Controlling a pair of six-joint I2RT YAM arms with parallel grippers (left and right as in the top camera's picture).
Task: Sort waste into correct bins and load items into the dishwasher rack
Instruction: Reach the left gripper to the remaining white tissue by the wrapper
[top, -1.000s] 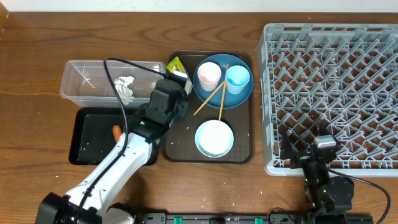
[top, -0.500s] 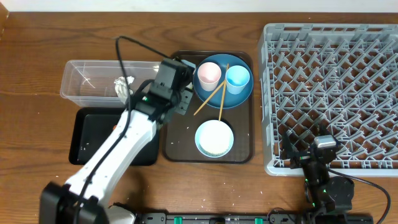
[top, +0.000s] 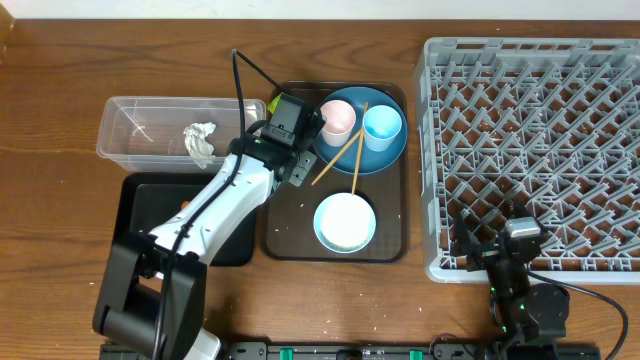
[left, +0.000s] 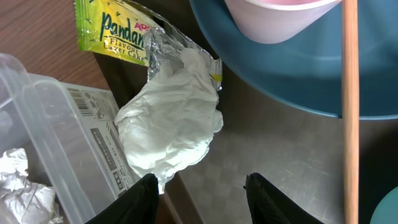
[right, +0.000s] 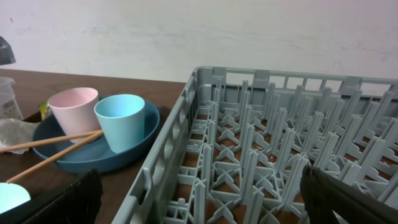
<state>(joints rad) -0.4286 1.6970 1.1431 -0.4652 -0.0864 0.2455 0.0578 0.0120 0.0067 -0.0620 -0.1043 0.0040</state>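
Note:
The yellow-green wrapper (left: 115, 31) with its crumpled white-silver end (left: 171, 118) lies at the brown tray's far left corner, between the clear tub (top: 130, 125) and the blue plate (top: 385, 155). My left gripper (left: 202, 193) is open just above it and hides it in the overhead view (top: 290, 118). The white tissue (top: 200, 140) lies in the tub. The pink cup (top: 337, 117), light-blue cup (top: 382, 124) and chopsticks (top: 345, 155) rest on the plate. The white bowl (top: 345, 222) sits in front. My right gripper (right: 202, 186) is open at the grey rack's (top: 540, 150) front edge.
The black tray (top: 150, 215) lies in front of the tub, with my left arm crossing it and a bit of orange carrot (top: 183, 205) showing. The brown tray (top: 290, 235) holds the dishes. The rack fills the right side.
My left gripper has turned and come down a little over the brown tray's far left corner. The right arm has not moved.

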